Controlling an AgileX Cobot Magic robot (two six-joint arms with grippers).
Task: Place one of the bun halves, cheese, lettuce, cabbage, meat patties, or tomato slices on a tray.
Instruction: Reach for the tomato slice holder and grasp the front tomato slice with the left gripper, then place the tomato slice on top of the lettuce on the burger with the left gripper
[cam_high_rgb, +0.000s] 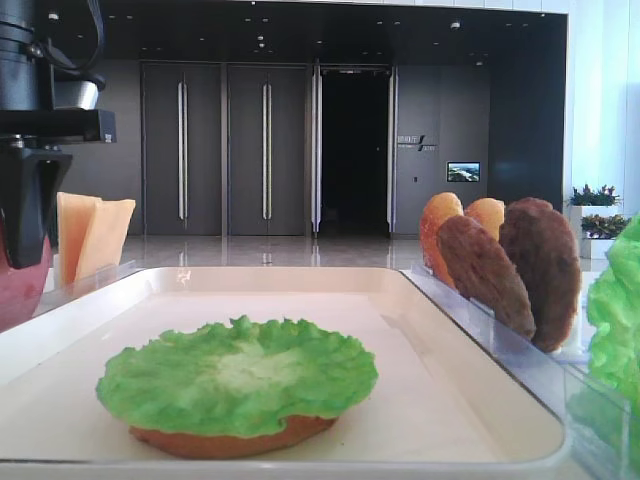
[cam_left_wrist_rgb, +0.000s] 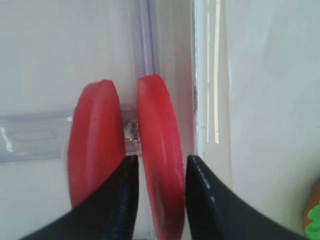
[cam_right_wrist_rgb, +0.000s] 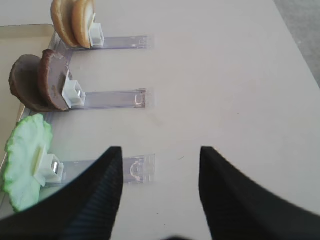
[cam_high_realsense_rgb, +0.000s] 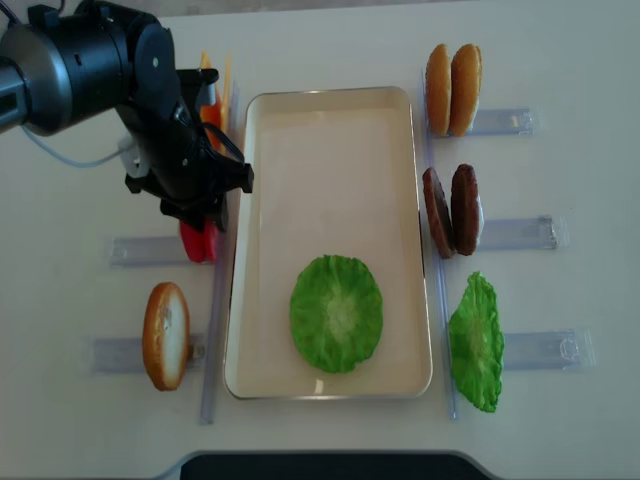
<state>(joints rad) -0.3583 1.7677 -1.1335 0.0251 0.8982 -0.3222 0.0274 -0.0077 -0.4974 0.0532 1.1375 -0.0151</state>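
While its black fingers straddle one slice, the left gripper (cam_left_wrist_rgb: 159, 200) is closing around a smooth, flat round red tomato slice (cam_left_wrist_rgb: 159, 160) standing on edge left of the tray.
Two tomato slices stand in the clear rack (cam_left_wrist_rgb: 30, 137); the right gripper (cam_right_wrist_rgb: 160, 190) is spread. The cream rectangular tray (cam_high_realsense_rgb: 330, 140) holds one ruffled green lettuce leaf (cam_high_realsense_rgb: 336, 313) on a bun half (cam_high_rgb: 230, 438); two brown patties (cam_high_realsense_rgb: 450, 210) stand to its right.

Tomato slices (cam_left_wrist_rgb: 160, 165): glossy red. Tray (cam_high_realsense_rgb: 330, 150): plain cream-white. Lettuce (cam_high_realsense_rgb: 337, 313) on tray: bright green, paler centre. Meat patties (cam_high_realsense_rgb: 452, 210): dark brown, grainy. Bun halves (cam_high_realsense_rgb: 453, 89): orange-tan. Cheese (cam_high_rgb: 90, 235): pale yellow-orange. Desk (cam_right_wrist_rgb: 225, 75): off-white. Left gripper (cam_left_wrist_rgb: 157, 200): black.
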